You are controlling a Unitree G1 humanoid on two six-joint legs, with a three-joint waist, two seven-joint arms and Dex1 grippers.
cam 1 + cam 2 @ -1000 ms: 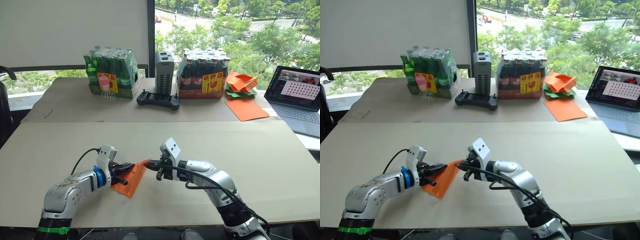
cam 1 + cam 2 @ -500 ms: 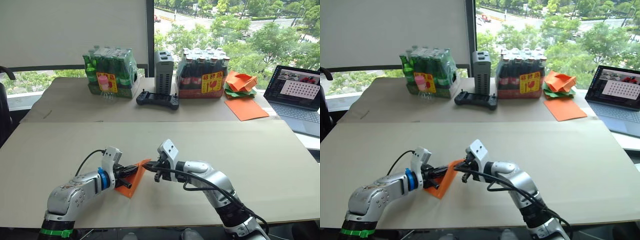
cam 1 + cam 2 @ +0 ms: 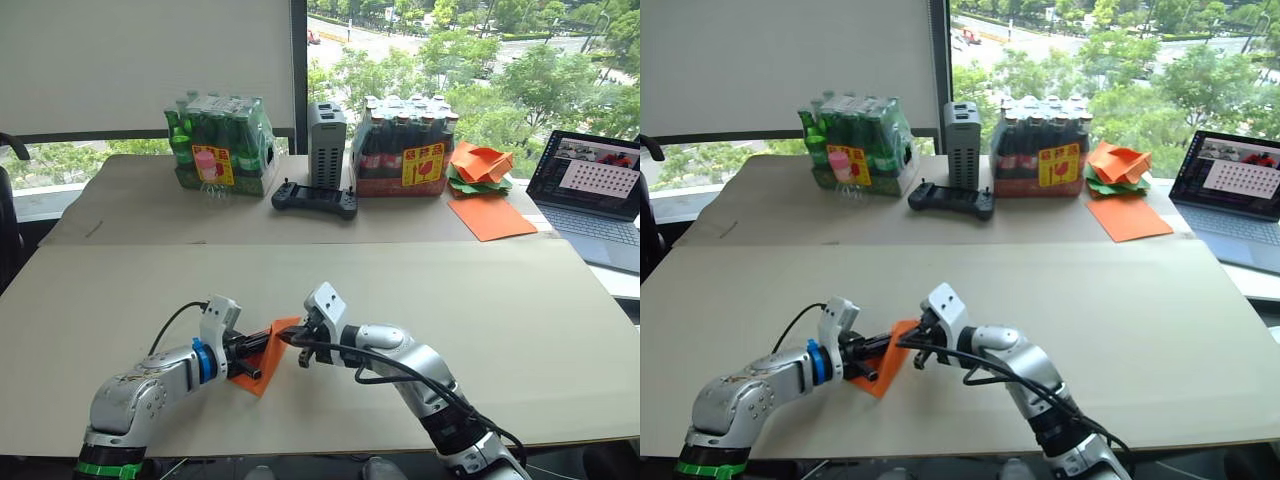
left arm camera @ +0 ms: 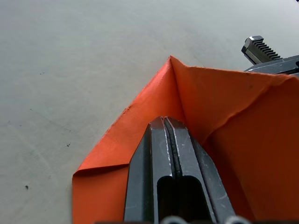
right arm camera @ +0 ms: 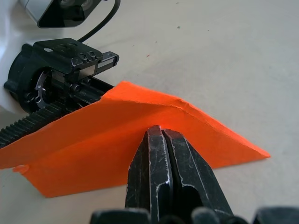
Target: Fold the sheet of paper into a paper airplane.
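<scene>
Two bottle packs (image 3: 222,145) (image 3: 406,147), one laptop (image 3: 596,196), one controller (image 3: 315,199), several sheets of paper (image 3: 265,354).

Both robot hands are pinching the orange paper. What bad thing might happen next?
1. Both the left gripper and the right gripper are shut on the sheet of paper from opposite sides. If they pull apart, the thin paper could tear.
2. The paper is lifted and bent between them, so a push together could crumple it or leave a crooked crease.

The left claw (image 3: 262,350) hides much of the sheet of paper (image 3: 268,358) beneath it
</scene>
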